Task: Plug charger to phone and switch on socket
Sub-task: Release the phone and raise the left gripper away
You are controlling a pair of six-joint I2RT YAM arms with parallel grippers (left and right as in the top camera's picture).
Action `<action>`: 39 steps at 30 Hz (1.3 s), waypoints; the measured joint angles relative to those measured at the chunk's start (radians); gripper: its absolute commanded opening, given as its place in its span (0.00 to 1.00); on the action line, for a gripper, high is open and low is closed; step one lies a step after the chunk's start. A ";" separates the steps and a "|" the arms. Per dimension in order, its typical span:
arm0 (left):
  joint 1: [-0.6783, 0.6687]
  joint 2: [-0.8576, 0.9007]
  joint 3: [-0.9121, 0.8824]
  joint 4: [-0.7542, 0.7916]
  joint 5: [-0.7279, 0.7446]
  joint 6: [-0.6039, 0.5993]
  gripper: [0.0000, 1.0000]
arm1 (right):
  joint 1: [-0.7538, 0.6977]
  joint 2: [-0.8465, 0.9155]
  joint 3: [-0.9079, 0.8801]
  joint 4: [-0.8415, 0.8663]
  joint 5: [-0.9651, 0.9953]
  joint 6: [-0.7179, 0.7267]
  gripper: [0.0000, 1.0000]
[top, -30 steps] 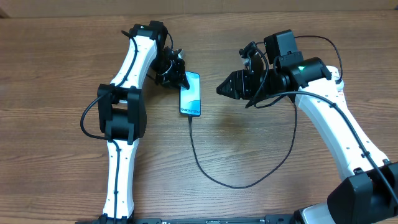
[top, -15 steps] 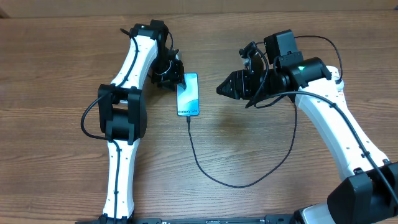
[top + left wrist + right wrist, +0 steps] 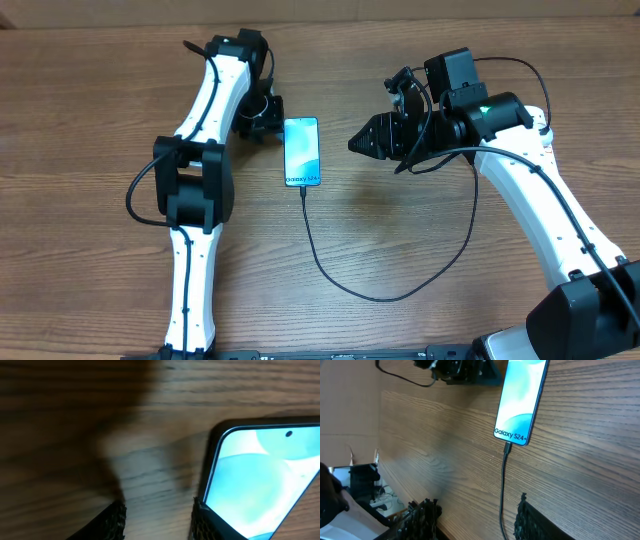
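Overhead: rect. phone [image 3: 302,152], thin looped charger [image 3: 384,299]

I see bare table [image 3: 90,200] between the phone [image 3: 303,152] at upper centre and the right gripper [image 3: 358,143]. At the phone's left edge the left gripper [image 3: 268,117] crowds in (fingers spread). Below, the charger cable [image 3: 380,296] loops across lower centre.

White tubular arm links [image 3: 215,85] joined by boxy black joint housings [image 3: 195,190]; thin black cables [image 3: 129,197] looping outside; black ribbed fingertips [image 3: 117,515].
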State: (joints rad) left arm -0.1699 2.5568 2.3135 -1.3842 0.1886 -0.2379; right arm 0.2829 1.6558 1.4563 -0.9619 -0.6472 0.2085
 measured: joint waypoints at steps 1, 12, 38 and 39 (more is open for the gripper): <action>0.002 -0.017 -0.003 0.000 -0.007 -0.002 0.47 | 0.000 0.000 0.000 -0.001 0.000 -0.001 0.52; 0.002 -0.372 -0.003 0.001 -0.029 -0.011 0.54 | 0.000 0.000 0.000 -0.003 0.001 -0.015 0.52; 0.002 -0.709 -0.003 -0.060 -0.025 0.011 0.95 | -0.014 0.000 0.008 -0.084 0.079 -0.040 0.52; 0.002 -0.714 -0.003 -0.060 -0.024 0.012 0.96 | -0.021 0.000 0.016 -0.096 0.085 -0.040 0.52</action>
State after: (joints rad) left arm -0.1680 1.8431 2.3100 -1.4441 0.1646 -0.2256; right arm 0.2615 1.6558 1.4727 -1.0580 -0.5625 0.1680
